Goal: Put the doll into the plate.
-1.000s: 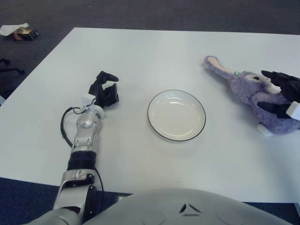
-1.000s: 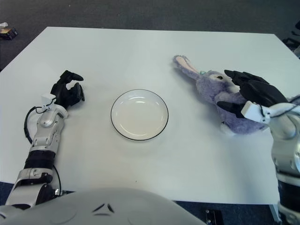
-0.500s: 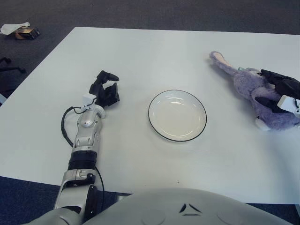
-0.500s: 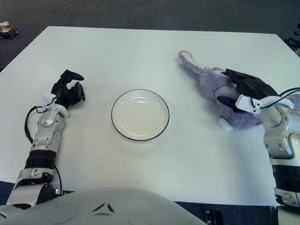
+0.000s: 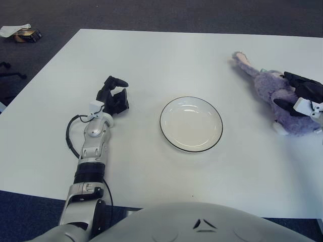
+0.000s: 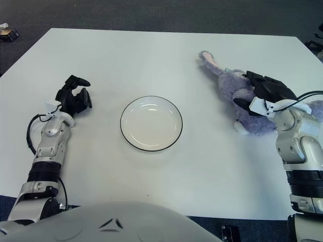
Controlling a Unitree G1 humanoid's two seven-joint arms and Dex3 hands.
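The doll (image 6: 236, 95), a purple plush rabbit with long ears, lies on the white table at the right, ears pointing to the far left. My right hand (image 6: 262, 89) rests on its body with the fingers curled around it. The white plate (image 6: 151, 123) with a dark rim sits empty at the table's middle, well left of the doll. My left hand (image 6: 74, 96) is parked on the table left of the plate, fingers relaxed and holding nothing.
The white table (image 6: 151, 50) fills the view, with dark carpet beyond its far edge and corners. A small box and some paper (image 5: 22, 34) lie on the floor at the far left.
My right hand has moved farther across the table with the doll. The doll has slid and turned away from the plate. The left hand has not moved.
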